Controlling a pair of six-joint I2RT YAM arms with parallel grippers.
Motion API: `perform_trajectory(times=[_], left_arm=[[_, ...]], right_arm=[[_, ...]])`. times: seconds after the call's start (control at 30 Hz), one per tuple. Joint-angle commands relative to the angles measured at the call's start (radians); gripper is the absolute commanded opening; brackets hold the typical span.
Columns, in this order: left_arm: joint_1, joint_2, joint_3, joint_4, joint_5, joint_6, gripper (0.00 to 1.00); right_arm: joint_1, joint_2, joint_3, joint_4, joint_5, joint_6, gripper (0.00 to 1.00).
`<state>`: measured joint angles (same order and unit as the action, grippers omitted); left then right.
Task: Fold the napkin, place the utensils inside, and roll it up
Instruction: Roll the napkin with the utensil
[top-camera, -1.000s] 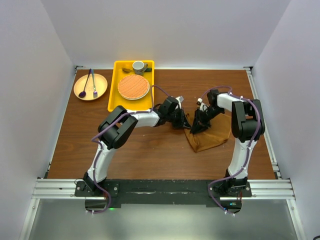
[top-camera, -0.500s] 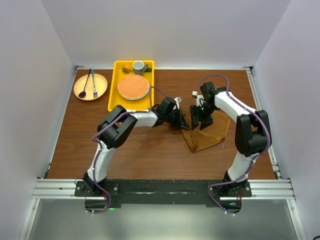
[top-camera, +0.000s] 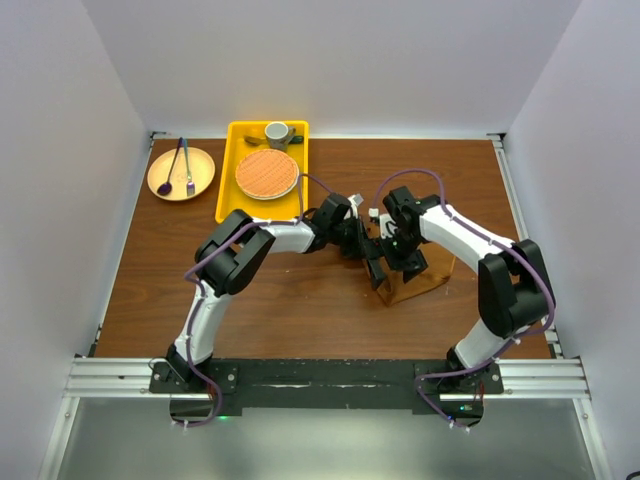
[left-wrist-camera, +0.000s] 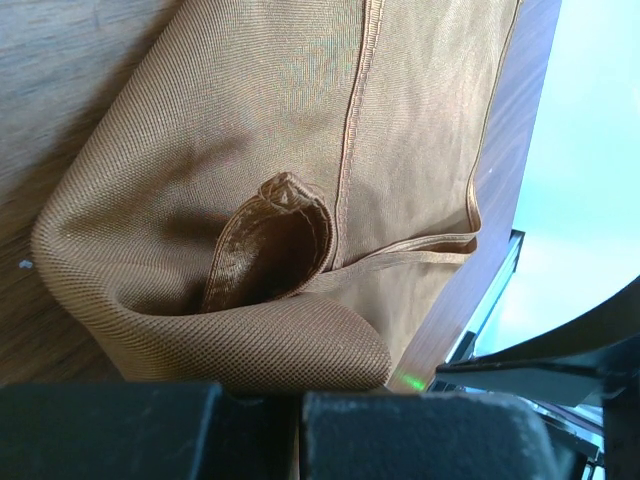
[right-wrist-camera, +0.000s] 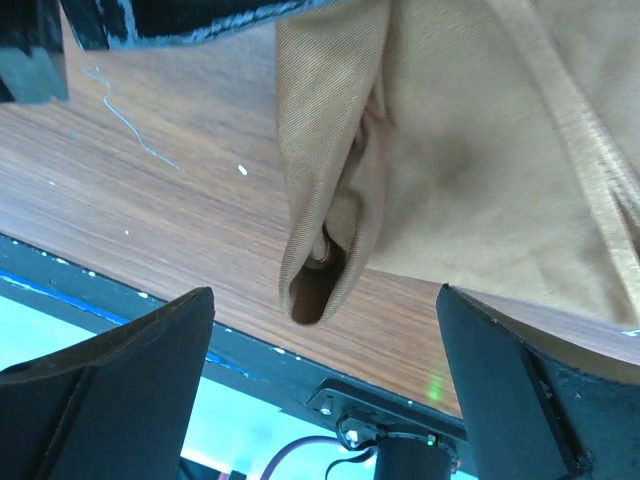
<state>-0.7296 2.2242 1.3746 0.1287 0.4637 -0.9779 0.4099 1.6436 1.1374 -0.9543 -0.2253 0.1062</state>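
Observation:
The rust-brown napkin (top-camera: 422, 277) lies folded and partly rolled right of the table's middle. In the left wrist view the napkin (left-wrist-camera: 270, 150) fills the frame, and a rounded fold bulges right over my left gripper (left-wrist-camera: 298, 392). That gripper (top-camera: 362, 243) is shut at the cloth's left corner and seems to pinch it. My right gripper (top-camera: 383, 268) stands wide open at the napkin's near-left end. In the right wrist view the right gripper (right-wrist-camera: 325, 295) straddles the roll's open end (right-wrist-camera: 300, 250) without touching it. A small pale tip (right-wrist-camera: 322, 246) shows inside the roll, perhaps one of the utensils.
A yellow tray (top-camera: 225, 180) at the back left holds a round orange woven mat (top-camera: 267, 174) and a cup (top-camera: 277, 132). Left of the tray, a tan plate (top-camera: 200, 170) carries a purple spoon (top-camera: 166, 183) and a dark fork.
My right gripper has risen a little, turned and opened wide, letting go of the cloth. The napkin now looks narrower. The left gripper stayed put, shut.

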Motion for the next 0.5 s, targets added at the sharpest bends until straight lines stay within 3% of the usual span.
perform_trajectory(times=[0.0, 0.07, 0.13, 0.23, 0.47], left_arm=[[0.012, 0.101, -0.062, -0.221, -0.103, 0.059, 0.00], [0.013, 0.098, -0.062, -0.221, -0.105, 0.061, 0.00], [0.013, 0.097, -0.062, -0.221, -0.105, 0.061, 0.00], [0.013, 0.092, -0.063, -0.221, -0.109, 0.061, 0.00], [0.013, 0.094, -0.066, -0.215, -0.109, 0.051, 0.00]], right_arm=[[0.013, 0.012, 0.002, -0.008, 0.073, 0.027, 0.94], [0.010, 0.018, 0.002, -0.005, 0.133, 0.058, 0.92], [0.007, 0.013, -0.002, 0.002, 0.168, 0.085, 0.83], [-0.034, 0.015, -0.027, 0.025, 0.164, 0.096, 0.56], [-0.077, 0.071, -0.019, 0.046, 0.167, 0.086, 0.34]])
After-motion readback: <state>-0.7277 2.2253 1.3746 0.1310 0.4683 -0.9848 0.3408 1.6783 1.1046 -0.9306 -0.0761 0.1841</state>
